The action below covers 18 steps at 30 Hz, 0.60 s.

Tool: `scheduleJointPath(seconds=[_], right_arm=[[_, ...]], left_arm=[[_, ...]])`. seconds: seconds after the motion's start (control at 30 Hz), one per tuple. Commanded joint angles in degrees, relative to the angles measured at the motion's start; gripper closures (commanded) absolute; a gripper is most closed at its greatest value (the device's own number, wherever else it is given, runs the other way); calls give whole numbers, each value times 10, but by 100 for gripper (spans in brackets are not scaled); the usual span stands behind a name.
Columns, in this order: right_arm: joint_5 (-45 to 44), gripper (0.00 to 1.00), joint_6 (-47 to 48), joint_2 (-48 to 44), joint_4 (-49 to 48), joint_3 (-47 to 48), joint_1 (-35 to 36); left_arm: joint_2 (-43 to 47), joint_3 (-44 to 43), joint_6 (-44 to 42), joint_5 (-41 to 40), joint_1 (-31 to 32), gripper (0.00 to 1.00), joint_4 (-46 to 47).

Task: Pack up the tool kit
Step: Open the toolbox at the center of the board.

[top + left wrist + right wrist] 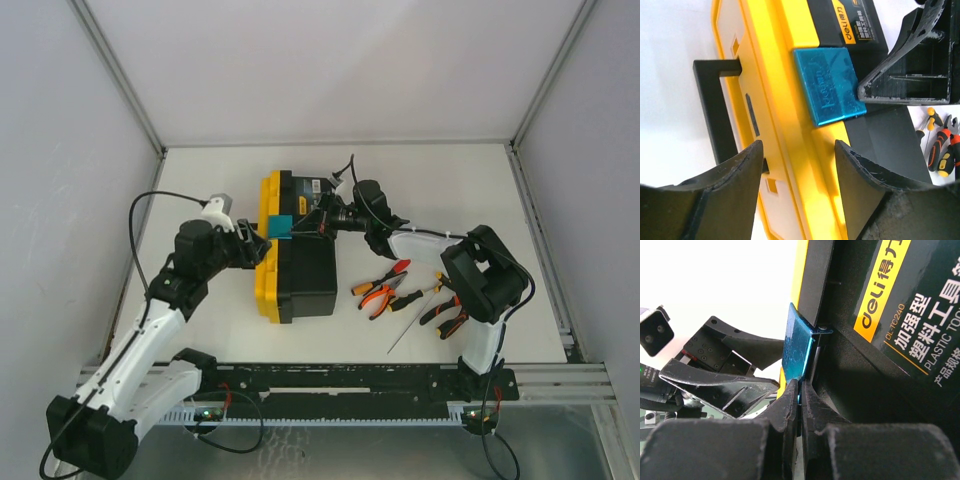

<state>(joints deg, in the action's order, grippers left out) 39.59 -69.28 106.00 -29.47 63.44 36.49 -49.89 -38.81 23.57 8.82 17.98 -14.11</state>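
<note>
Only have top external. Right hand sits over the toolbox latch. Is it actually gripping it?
Observer: Yes. The right wrist view shows the right hand shut, fingertips pinching the lower edge of the teal latch.
Operator: Left hand holding anything?
Observer: No. The left hand is open, its fingers spread across the yellow lid beside the black handle.
Operator: Which box model?
Observer: The label on the black body reads deli, DL-TC240.
</note>
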Motion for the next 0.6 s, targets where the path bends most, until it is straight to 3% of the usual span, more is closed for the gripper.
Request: scheduleJointPath(seconds=[0.0,0.13,0.33,0.43,0.57], right_arm=[[11,100,-17,-18,-102,15,5],[15,100,-22,-18,-111,14,5],[19,100,-25,-19,-115,15,5],[19,100,-22,-21,-110,14,6],[19,100,-23,-20,-112,14,7]], left_arm=[[32,-19,2,-30,2,38,-89],[56,2,9,-31,2,42,-88],[13,-20,-24,119,3,45,-88],[7,-39,-43,109,4,45,-137],[33,-45,-39,88,4,38,-165]])
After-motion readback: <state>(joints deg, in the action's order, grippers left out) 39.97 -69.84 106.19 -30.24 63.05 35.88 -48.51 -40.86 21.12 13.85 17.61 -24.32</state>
